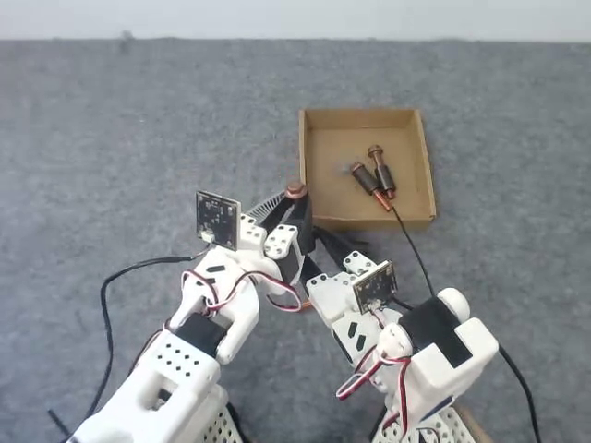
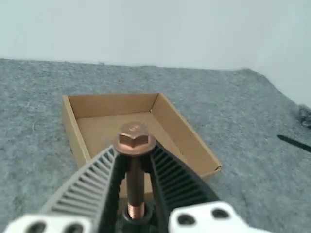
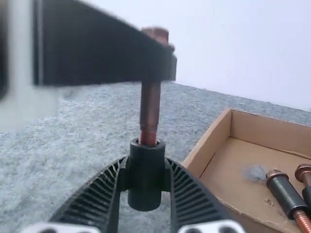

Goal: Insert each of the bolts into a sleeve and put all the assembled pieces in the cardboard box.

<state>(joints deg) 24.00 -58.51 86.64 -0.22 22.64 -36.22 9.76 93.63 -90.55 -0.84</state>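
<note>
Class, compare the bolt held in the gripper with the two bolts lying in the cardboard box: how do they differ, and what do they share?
The held bolt stands upright, clamped in the left gripper; the boxed bolts lie flat and loose in the cardboard box. The held bolt has only its tip in the sleeve, which the right gripper holds; the boxed bolts are sleeved, one of them up to its head. All are copper-coloured.

Box (image 1: 365, 112) on table (image 1: 111, 138), right of centre, beyond both arms. Two assembled pieces (image 1: 370, 184) (image 1: 382, 175) lie side by side in box, toward its right half. Left gripper (image 2: 133, 151) just outside box's near-left corner, bolt (image 2: 134, 167) upright between its fingers. Sleeve (image 3: 145, 155) directly below bolt, in right gripper (image 3: 146, 168); bolt tip sits in sleeve's top.
</note>
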